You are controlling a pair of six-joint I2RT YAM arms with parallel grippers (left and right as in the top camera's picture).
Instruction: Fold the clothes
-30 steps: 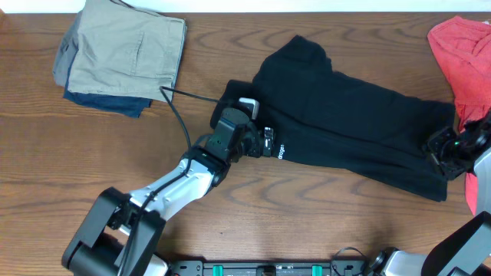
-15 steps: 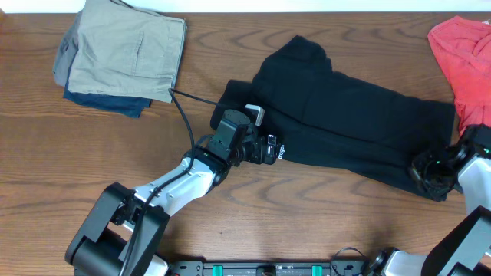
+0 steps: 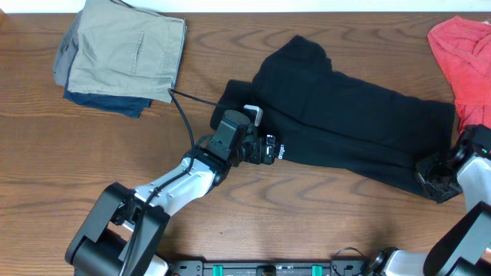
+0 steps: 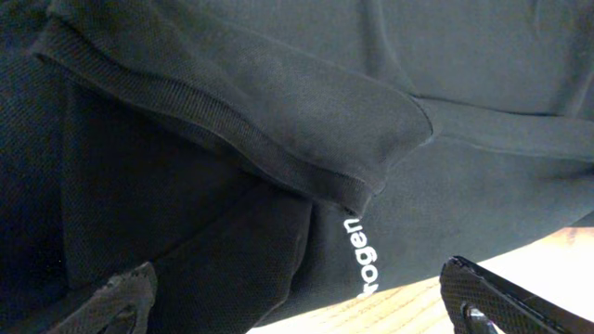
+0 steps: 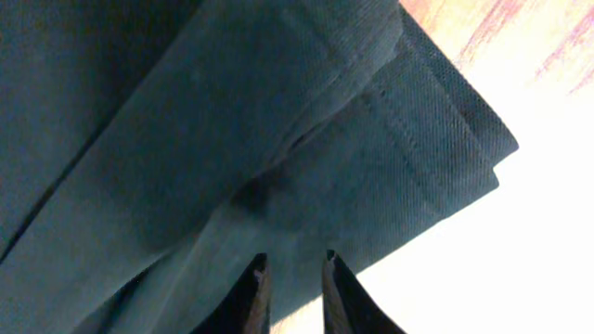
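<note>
The clothes, a black T-shirt (image 3: 353, 123), lie spread slantwise across the wooden table (image 3: 307, 222), with small white lettering (image 3: 281, 152) at the near left edge. My left gripper (image 3: 268, 149) hovers over that edge, jaws wide open; in the left wrist view the lettering (image 4: 357, 260) and a sleeve fold (image 4: 278, 111) lie between its fingers (image 4: 306, 301). My right gripper (image 3: 433, 170) sits on the shirt's lower right corner. In the right wrist view its jaws (image 5: 294, 269) are drawn nearly together on the hemmed cloth (image 5: 232, 121).
A folded pile of khaki trousers on a navy garment (image 3: 123, 54) lies at the back left. A red garment (image 3: 464, 54) lies at the back right, close to my right arm. A black cable (image 3: 184, 115) runs from the left arm toward the pile.
My right gripper dropped from the shirt's right edge onto its lower right corner and narrowed its jaws. My left gripper barely moved and stayed open.
</note>
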